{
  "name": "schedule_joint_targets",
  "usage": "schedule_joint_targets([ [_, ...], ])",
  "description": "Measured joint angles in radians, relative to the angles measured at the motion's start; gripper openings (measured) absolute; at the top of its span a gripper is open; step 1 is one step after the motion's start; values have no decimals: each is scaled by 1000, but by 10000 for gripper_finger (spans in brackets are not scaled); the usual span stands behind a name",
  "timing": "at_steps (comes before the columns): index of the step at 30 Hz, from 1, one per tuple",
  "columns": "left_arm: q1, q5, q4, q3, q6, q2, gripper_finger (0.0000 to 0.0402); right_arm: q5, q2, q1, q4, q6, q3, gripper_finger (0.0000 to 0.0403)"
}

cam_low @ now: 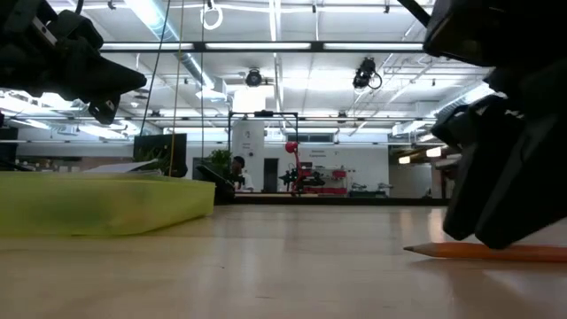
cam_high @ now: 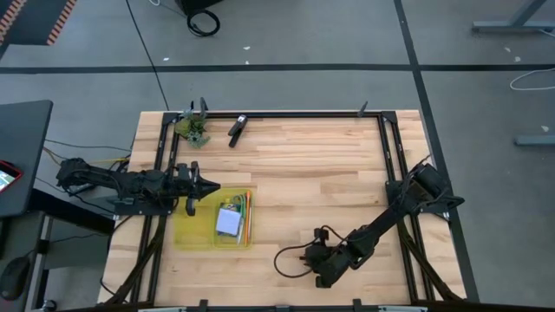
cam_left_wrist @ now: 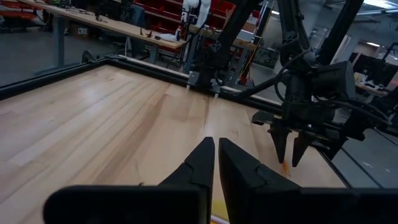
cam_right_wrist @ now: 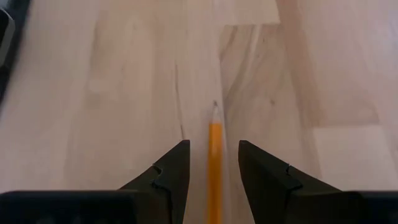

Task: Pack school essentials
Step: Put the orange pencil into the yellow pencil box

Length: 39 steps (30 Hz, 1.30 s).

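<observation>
1. Wooden table [cam_high: 295, 165] fills the scene inside a black frame, with a workshop hall behind it.
2. Yellow tray [cam_high: 192, 232] sits near the table's left side, holding a pale blue notepad [cam_high: 228, 223] and orange pencils [cam_high: 247, 217].
3. Left gripper [cam_high: 211, 186] hovers well above the tray's far edge, its fingers pressed nearly together and holding nothing.
4. Right gripper [cam_right_wrist: 211, 163] is low at the table's front, fingers spread to either side of a single orange pencil [cam_right_wrist: 215, 168] lying flat on the wood.
</observation>
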Motion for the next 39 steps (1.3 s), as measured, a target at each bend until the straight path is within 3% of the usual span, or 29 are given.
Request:
schedule_joint_targets([
  [28, 0, 0, 0, 0, 0, 0, 40, 49, 40, 11, -72, -98, 4, 141],
  [39, 0, 0, 0, 0, 0, 0, 29, 54, 41, 11, -84, -138, 4, 82],
])
